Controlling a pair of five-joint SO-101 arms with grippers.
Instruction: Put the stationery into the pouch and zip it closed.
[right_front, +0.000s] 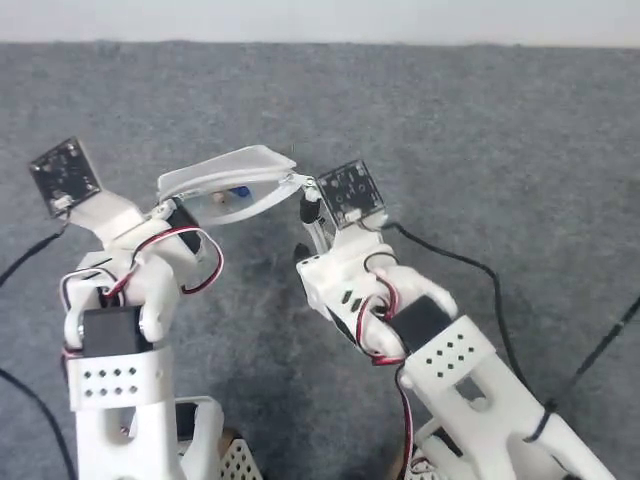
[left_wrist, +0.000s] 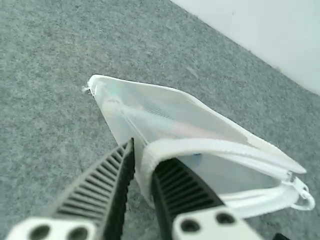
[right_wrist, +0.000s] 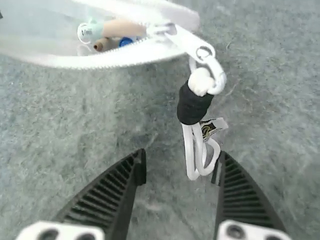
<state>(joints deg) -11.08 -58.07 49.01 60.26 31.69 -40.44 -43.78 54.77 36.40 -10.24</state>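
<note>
Pouch pinned on the left, zip cord lined up on the right.

My left gripper (left_wrist: 142, 159) is clamped on one end of the pouch (left_wrist: 170, 120), holding it up off the grey mat (right_front: 480, 130) so its mouth faces my other arm and it has something to pull against. The stationery (right_wrist: 112, 32) already lies inside, visible through the gaping mouth, and the zip is not yet drawn. The slider sits at the far end from my left grip, its cord (right_wrist: 197, 145) dangling between the spread fingers of my right gripper (right_wrist: 180, 160), which holds nothing. I judge that pinching this cord comes next, then dragging it toward my left side.
</note>
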